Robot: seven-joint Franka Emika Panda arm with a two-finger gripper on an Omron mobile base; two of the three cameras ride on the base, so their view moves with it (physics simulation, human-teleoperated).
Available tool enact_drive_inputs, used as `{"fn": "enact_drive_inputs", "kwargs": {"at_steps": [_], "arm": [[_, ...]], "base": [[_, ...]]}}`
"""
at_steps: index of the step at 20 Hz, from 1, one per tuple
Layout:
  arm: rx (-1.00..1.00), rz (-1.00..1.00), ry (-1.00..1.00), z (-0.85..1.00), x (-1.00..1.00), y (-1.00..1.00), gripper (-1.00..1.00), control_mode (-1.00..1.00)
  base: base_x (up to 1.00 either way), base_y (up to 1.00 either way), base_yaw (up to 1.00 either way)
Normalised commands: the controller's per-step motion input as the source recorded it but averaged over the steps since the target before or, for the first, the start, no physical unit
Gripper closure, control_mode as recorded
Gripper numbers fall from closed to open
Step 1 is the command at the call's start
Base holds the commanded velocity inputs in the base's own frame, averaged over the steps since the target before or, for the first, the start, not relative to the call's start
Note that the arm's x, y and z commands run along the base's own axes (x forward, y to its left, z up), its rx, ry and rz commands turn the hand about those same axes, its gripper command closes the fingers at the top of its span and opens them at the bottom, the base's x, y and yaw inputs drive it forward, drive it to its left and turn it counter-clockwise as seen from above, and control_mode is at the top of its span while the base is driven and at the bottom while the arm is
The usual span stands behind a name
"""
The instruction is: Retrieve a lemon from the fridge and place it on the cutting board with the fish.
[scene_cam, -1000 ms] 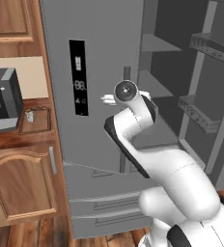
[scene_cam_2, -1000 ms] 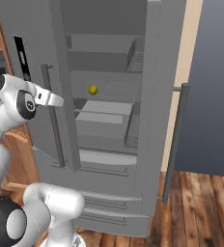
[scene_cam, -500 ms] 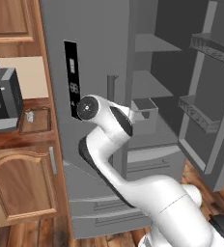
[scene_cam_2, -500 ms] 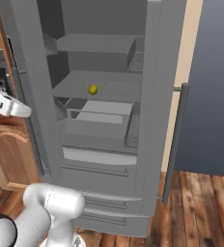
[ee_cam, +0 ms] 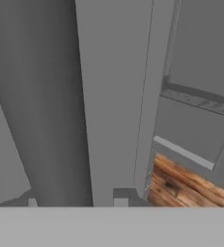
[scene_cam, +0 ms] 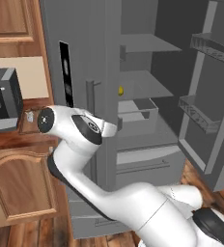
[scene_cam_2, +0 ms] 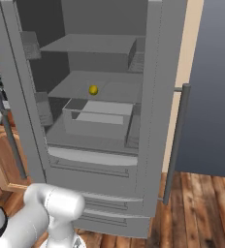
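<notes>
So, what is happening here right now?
A white robot arm is working at the fridge in a kitchen. The fridge stands open, and a lemon lies on a middle shelf inside, above a drawer; nothing holds it yet. The arm is bent toward the fridge's left side, near a wooden counter with a coffee machine. Whether the tool is open or shut cannot be told.

We saw the fridge (scene_cam_2: 155, 97) standing open, its shelf bare around the lemon (scene_cam_2: 93, 90). A drawer box (scene_cam_2: 97, 118) sat just below. The left door (scene_cam: 80, 77) edge flanked the opening, close before the hand camera.
</notes>
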Motion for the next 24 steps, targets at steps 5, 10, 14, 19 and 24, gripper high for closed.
{"fn": "enact_drive_inputs", "kwargs": {"at_steps": [5,10,14,19,24], "arm": [[-0.04,-0.23,0.01,0.0,-0.11,0.47,1.0,-1.0],[-0.03,-0.22,0.0,0.0,-0.05,0.41,-1.0,-1.0],[-0.02,-0.12,0.01,0.0,0.0,0.35,-1.0,-1.0],[-0.03,-0.04,0.08,0.0,0.0,0.28,-1.0,-1.0],[-0.03,-0.04,0.09,0.0,-0.09,0.09,-1.0,-1.0]], "base": [[0.0,0.0,0.0],[0.0,0.0,0.0],[0.0,0.0,0.0],[0.0,0.0,0.0],[0.0,0.0,0.0]]}}
